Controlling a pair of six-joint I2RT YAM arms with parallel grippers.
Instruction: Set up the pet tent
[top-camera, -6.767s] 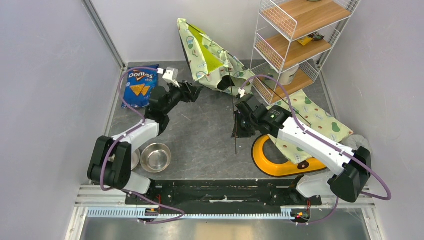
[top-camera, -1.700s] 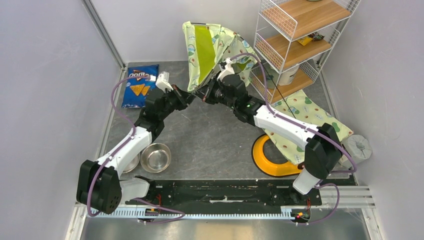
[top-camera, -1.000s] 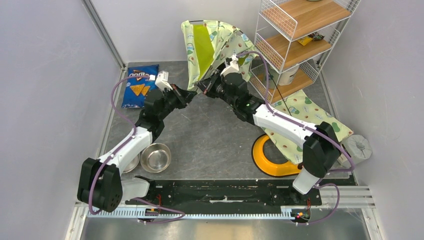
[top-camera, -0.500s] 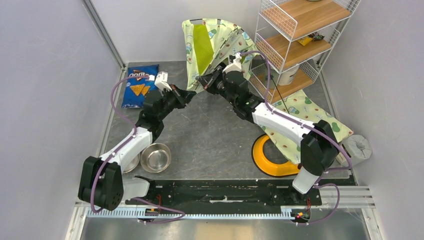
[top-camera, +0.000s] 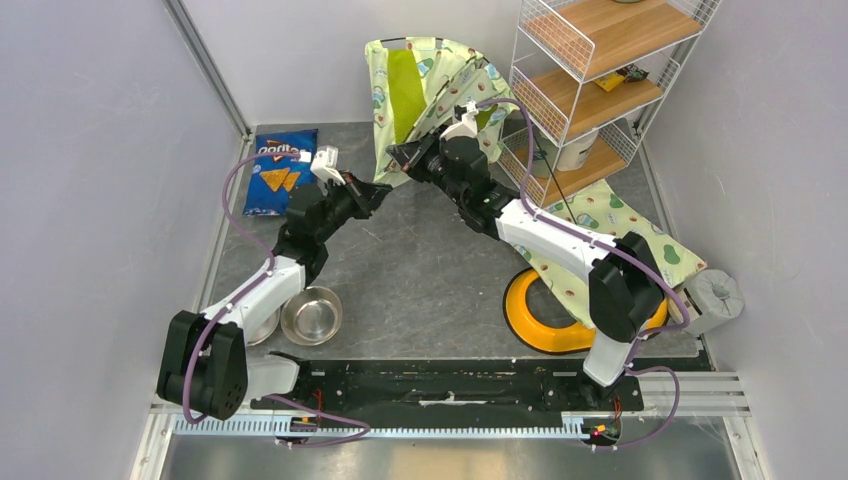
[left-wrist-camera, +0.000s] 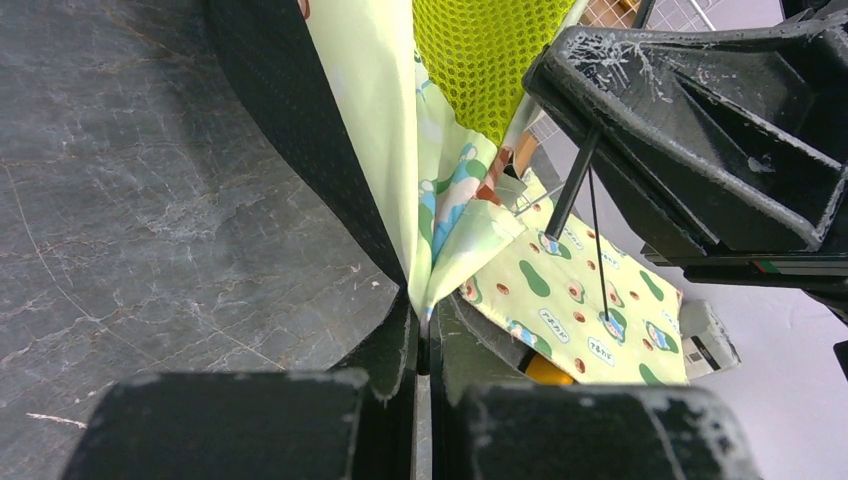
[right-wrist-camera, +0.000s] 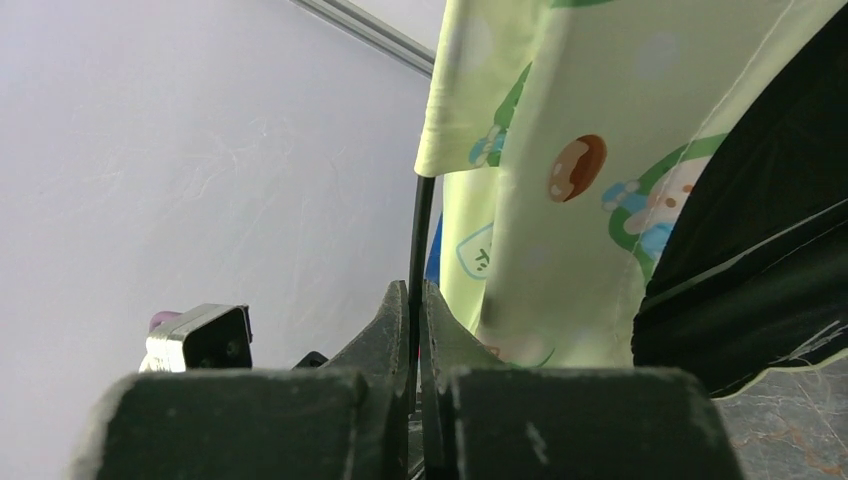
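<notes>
The pet tent (top-camera: 425, 85), pale green with an avocado print and a lime lining, stands half-raised at the back of the table. My left gripper (top-camera: 378, 188) is shut on the tent's lower front corner; in the left wrist view that fabric corner (left-wrist-camera: 440, 285) sits pinched between the jaws (left-wrist-camera: 422, 325). Just right of it, my right gripper (top-camera: 393, 153) is shut on a thin black pole (right-wrist-camera: 421, 225) that runs up into the tent's hem (right-wrist-camera: 470, 110). In its own view the right gripper (right-wrist-camera: 414, 300) has the pole between its tips.
A Doritos bag (top-camera: 280, 170) lies back left. Steel bowls (top-camera: 312, 314) sit by the left arm. The wire shelf (top-camera: 590, 80) stands back right, with the matching flat mat (top-camera: 625, 235), a yellow ring-shaped object (top-camera: 540, 320) and a grey roll (top-camera: 716, 294) beneath it.
My right gripper has carried the pole a little left and toward the back, and the tent's front edge has shifted with it. The left gripper has barely moved.
</notes>
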